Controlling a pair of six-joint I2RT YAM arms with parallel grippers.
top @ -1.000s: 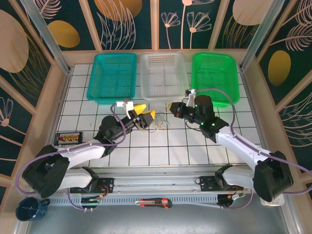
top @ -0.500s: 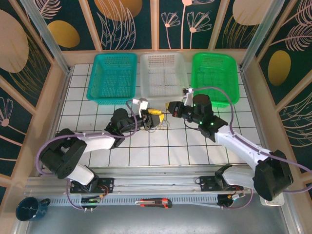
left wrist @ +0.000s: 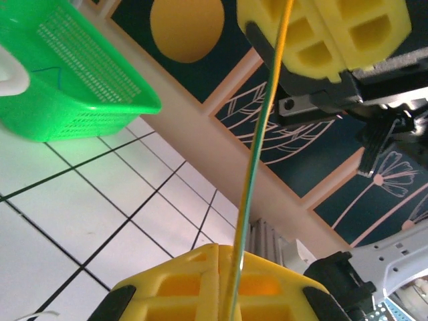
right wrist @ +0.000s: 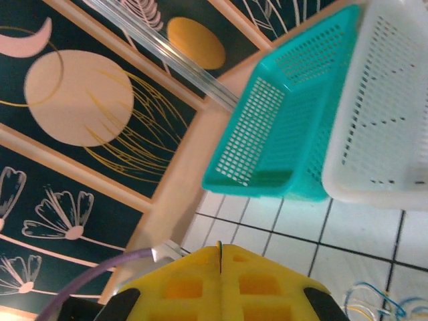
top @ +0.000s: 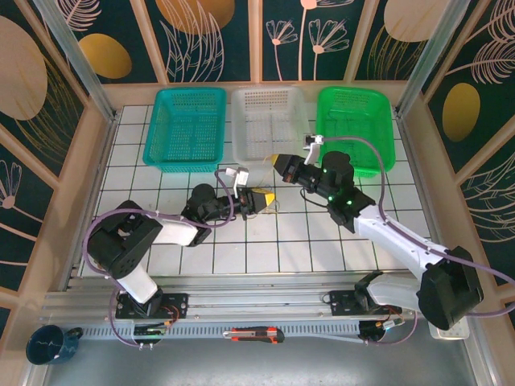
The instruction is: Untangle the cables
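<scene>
A thin yellow-green cable (left wrist: 261, 147) runs taut between both grippers. In the left wrist view it leaves the seam of my left gripper (left wrist: 224, 253), which is shut on it, and climbs to the yellow fingers (left wrist: 321, 33) of the right one. My right gripper (right wrist: 221, 249) is shut too, with the cable's green end showing in its seam. From above, the left gripper (top: 263, 198) sits at the middle of the table and the right gripper (top: 278, 162) is just behind it, near the white basket. Blue and whitish cables (right wrist: 374, 304) lie in loose loops on the tiles below.
Three baskets line the back: teal (top: 185, 129), white (top: 269, 121), green (top: 354, 129). A small black box (top: 111, 229) sits at the left on the tiles. A utility knife (top: 253, 334) and a blue mug (top: 48, 344) lie beyond the near rail.
My left gripper moved right to the cables and shut on the yellow-green one. The right gripper drew back toward the white basket, pulling that cable taut.
</scene>
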